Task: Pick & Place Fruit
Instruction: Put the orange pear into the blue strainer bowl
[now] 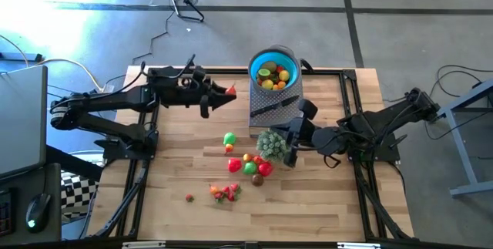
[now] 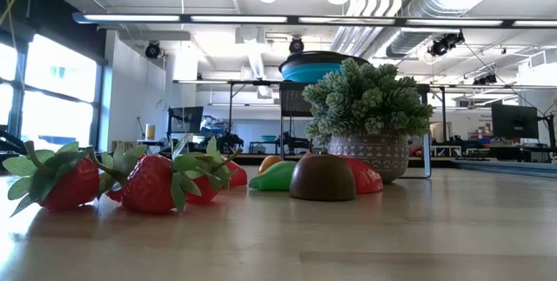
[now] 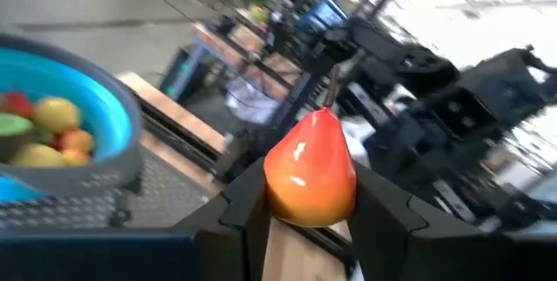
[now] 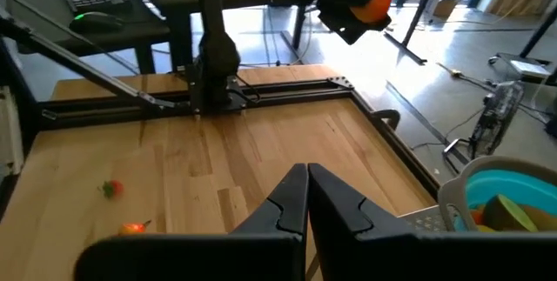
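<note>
Bench (image 1: pixel 323 203) fills the high view, wooden top, arms at 9 and 3 o'clock. Left arm reaches toward 1 o'clock, its left gripper (image 1: pixel 228 92) raised just short of the blue bowl (image 1: pixel 257 57), jaws clamped on a red-orange pear-shaped fruit (image 3: pixel 310 172). Right arm is raised at 3 o'clock; right gripper (image 1: pixel 290 137) sits beside the green bushy plant (image 1: pixel 272 144), jaws pressed together, nothing held. Grey mesh basket (image 1: pixel 273 106) stands at 12 o'clock with the bowl on top, already holding several yellow, orange and green pieces. Loose fruit cluster (image 1: pixel 250 164) lies at bench centre: green one, reds, a brown one. Strawberries (image 1: pixel 225 193) sit toward 6 o'clock, plus one tiny red piece (image 1: pixel 189 197) apart at 7 o'clock.

Judgement: carry phase, release not yet done. Risks: the pear is smooth and tapered, so it could squirt out of the jaws before reaching the bowl; letting go early drops it on the mesh or off the bench edge; the bowl sits high, so a low approach could knock it off the basket.
</note>
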Motion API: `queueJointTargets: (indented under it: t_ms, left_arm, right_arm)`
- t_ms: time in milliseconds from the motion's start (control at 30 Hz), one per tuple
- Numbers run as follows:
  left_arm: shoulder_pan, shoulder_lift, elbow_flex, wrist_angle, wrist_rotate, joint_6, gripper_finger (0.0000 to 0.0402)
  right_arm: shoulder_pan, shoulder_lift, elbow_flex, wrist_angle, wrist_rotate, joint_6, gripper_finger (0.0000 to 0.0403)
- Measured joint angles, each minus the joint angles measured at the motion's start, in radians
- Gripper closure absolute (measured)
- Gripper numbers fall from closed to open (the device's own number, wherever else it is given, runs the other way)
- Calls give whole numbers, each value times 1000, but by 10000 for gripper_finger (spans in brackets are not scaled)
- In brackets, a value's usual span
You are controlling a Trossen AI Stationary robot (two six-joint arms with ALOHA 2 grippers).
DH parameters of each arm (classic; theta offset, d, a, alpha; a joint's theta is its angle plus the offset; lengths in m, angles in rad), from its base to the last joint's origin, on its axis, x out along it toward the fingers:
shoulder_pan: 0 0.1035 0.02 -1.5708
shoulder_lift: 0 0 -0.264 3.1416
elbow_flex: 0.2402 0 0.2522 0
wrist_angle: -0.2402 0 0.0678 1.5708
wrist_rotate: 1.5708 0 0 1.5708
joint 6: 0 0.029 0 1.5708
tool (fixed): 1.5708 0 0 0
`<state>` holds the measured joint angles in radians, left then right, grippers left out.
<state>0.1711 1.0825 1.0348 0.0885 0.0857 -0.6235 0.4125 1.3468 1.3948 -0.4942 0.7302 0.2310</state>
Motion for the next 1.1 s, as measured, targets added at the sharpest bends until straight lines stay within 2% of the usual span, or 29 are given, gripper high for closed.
queueJointTargets:
  t_ms: [100,400,567,833,1100]
  left_arm:
    - [0,18,1,24,-68,39,281]
    - [1,70,0,99,-44,96,281]
    - [60,102,1,105,-68,75,281]
    - [167,208,1,182,-2,43,281]
    - [198,351,129,188,17,83,281]
  right_arm:
    - [0,0,0,4,31,0,398]
    - [-18,-6,0,6,72,-19,398]
    - [-23,-12,0,5,189,-20,398]
    - [-20,-51,0,-20,195,-30,398]
    - [-24,-71,0,-34,235,-172,398]
